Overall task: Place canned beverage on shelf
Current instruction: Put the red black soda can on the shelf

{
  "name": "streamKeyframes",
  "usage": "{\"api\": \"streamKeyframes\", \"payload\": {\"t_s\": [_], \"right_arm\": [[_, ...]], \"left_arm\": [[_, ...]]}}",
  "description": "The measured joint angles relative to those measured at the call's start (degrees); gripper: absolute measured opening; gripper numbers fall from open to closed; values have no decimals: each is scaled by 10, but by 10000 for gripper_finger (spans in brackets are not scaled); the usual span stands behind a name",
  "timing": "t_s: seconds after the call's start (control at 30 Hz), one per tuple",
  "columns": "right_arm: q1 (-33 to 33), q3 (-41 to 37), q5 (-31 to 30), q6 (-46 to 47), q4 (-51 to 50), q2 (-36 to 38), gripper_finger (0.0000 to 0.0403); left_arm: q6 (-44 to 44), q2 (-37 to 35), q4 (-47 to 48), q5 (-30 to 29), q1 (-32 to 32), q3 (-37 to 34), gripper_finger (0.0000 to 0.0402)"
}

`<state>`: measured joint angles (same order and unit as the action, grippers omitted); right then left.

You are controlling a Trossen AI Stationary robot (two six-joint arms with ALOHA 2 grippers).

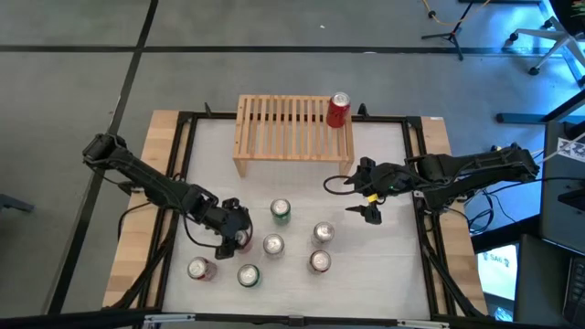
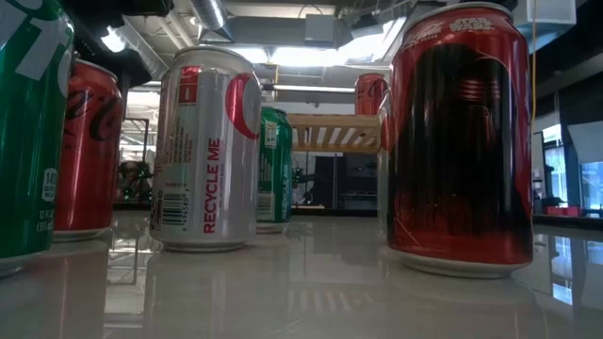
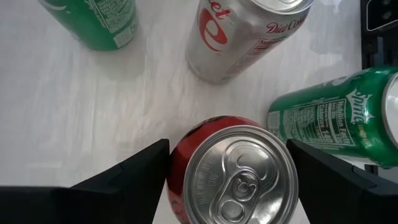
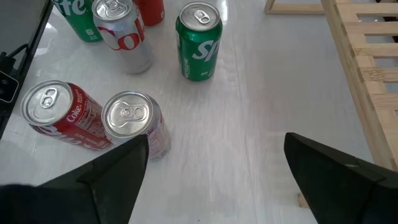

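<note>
— Red aluminium drink can (image 3: 233,171): standing upright on the white table (image 1: 384,174), gripped between the part-open fingers of the left gripper (image 1: 236,239). Held in a clean side grasp, probably.

— Low light-wood slatted shelf (image 1: 283,123): already carrying one red can (image 1: 338,110). Right gripper (image 1: 366,196) hovering near, jaws apart, empty.
</note>
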<state>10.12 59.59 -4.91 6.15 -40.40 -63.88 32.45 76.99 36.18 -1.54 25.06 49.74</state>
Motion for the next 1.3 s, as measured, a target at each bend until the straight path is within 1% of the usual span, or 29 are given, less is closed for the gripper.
{"api": "streamKeyframes", "payload": {"t_s": [0.17,0.4,0.6,0.67,0.8,0.9,1.03,1.3], "right_arm": [[0,0,0,0,0,0,370],[0,0,0,0,0,0,370],[0,0,0,0,0,0,370],[0,0,0,0,0,0,370],[0,0,0,-2,0,0,370],[0,0,0,-4,0,0,370],[0,0,0,-4,0,0,370],[0,0,0,-5,0,0,370]], "left_arm": [[0,0,0,-11,0,0,294],[3,1,0,-27,1,-1,277],[3,0,0,-45,0,-1,272],[2,0,2,-62,0,2,271],[-2,2,12,-120,-3,13,271],[-5,4,35,-152,-11,31,271],[-27,4,59,-155,-26,47,270],[-32,2,43,-124,-58,53,270]]}}
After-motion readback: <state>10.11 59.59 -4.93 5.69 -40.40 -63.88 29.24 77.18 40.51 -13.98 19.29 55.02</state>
